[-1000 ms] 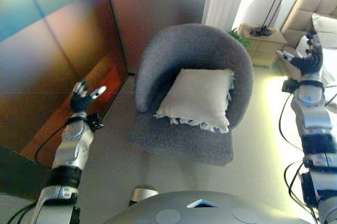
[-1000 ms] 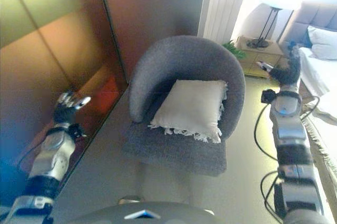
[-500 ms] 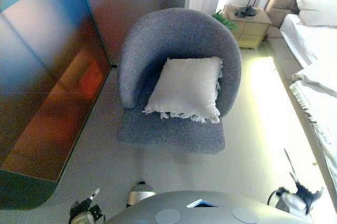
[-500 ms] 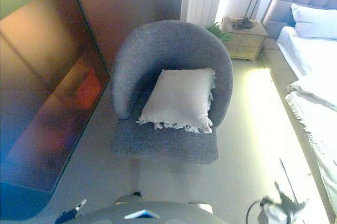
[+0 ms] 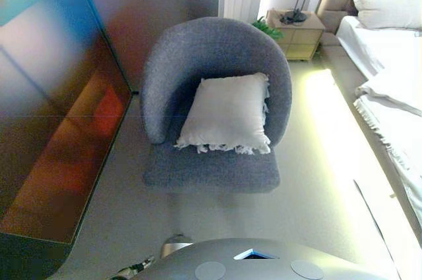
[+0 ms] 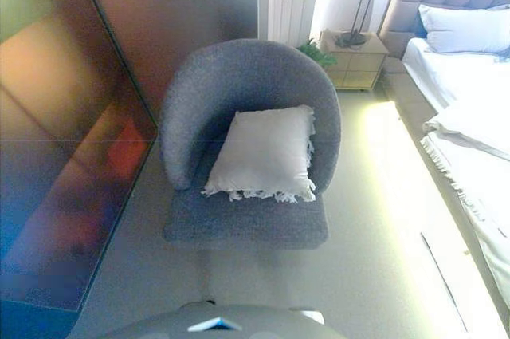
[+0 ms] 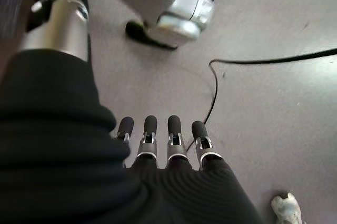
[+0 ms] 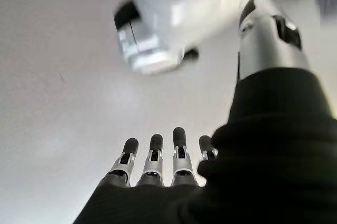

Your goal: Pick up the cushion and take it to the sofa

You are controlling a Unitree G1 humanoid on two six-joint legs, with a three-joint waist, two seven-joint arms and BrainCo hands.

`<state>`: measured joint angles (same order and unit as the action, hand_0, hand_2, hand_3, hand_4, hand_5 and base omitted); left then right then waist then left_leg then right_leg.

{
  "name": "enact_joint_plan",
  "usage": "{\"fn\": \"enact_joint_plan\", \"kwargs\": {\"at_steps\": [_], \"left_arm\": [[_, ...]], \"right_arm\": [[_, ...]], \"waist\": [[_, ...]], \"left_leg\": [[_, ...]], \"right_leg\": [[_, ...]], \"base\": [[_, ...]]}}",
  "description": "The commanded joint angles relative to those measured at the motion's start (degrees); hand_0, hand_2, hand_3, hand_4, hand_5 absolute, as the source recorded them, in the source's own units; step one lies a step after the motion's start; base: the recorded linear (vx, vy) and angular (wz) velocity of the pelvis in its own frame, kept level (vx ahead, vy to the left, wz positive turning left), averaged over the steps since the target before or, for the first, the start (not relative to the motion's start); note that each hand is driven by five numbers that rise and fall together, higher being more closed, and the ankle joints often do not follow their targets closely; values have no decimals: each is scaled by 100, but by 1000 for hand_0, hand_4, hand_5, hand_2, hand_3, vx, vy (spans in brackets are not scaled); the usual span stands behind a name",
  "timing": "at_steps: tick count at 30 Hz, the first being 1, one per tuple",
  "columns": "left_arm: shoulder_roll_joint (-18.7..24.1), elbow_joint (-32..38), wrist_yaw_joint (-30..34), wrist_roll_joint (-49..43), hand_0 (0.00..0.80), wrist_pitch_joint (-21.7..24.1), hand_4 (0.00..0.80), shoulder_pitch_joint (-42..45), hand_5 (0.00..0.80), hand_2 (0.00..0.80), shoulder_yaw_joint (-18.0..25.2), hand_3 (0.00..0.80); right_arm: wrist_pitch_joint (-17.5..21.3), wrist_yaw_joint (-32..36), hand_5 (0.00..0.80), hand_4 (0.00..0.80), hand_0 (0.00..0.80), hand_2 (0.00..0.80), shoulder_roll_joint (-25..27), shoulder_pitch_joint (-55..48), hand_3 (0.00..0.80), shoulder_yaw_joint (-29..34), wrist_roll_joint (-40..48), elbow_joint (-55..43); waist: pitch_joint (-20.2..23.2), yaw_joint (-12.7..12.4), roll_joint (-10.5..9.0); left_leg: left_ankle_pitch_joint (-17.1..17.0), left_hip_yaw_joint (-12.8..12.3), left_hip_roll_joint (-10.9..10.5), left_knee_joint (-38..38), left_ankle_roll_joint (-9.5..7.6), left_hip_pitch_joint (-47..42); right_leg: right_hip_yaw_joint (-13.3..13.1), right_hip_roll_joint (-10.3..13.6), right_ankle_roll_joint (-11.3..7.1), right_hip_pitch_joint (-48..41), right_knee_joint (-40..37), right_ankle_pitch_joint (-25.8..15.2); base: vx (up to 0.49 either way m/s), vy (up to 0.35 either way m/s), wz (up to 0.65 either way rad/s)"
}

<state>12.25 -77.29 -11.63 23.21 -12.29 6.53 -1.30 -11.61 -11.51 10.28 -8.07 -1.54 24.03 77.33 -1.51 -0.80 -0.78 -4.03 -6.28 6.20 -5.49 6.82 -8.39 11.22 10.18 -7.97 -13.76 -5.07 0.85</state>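
Note:
A white fringed cushion [image 5: 227, 112] lies on the seat of a grey round-backed armchair [image 5: 198, 49], leaning against its back. It also shows in the right eye view [image 6: 263, 151]. Neither hand is near it. My left hand [image 7: 163, 145] hangs low over the floor with straight fingers and holds nothing. My right hand [image 8: 158, 163] also hangs over the floor with straight fingers, empty. Only a tip of the left hand [image 5: 135, 269] shows at the bottom edge of the left eye view.
A glossy dark panel wall [image 5: 53, 128] runs along the left. A bed [image 5: 389, 76] with a pillow [image 5: 386, 6] lies on the right. A nightstand [image 5: 297, 33] with a lamp and a small plant [image 5: 266, 28] stands behind the chair. A cable [image 7: 263, 60] lies on the floor.
Both arms, raised on either side of the chair a second ago, have dropped down out of the eye views. The camera has shifted, showing more of the bed. The cushion has not moved.

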Motion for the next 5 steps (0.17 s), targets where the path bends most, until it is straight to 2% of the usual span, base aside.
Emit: {"fn": "enact_joint_plan", "kwargs": {"at_steps": [1,5], "left_arm": [[-75,-226,53,0,0,-79,0,-548,0,0,-97,0],[-4,-176,169,73,0,-48,0,-570,0,0,-140,0]], "right_arm": [[-30,239,0,0,0,0,142,608,0,-72,-361,239],[32,316,0,0,0,0,178,619,0,-149,-464,239]], "waist": [[-407,-94,59],[-425,-126,40]], "left_leg": [[703,-66,38,49,-186,-319],[696,-46,48,49,-185,-288]], "right_leg": [[46,263,-99,189,69,-192],[83,259,-103,211,80,-187]], "base": [[-32,-16,2],[-17,-10,0]]}}
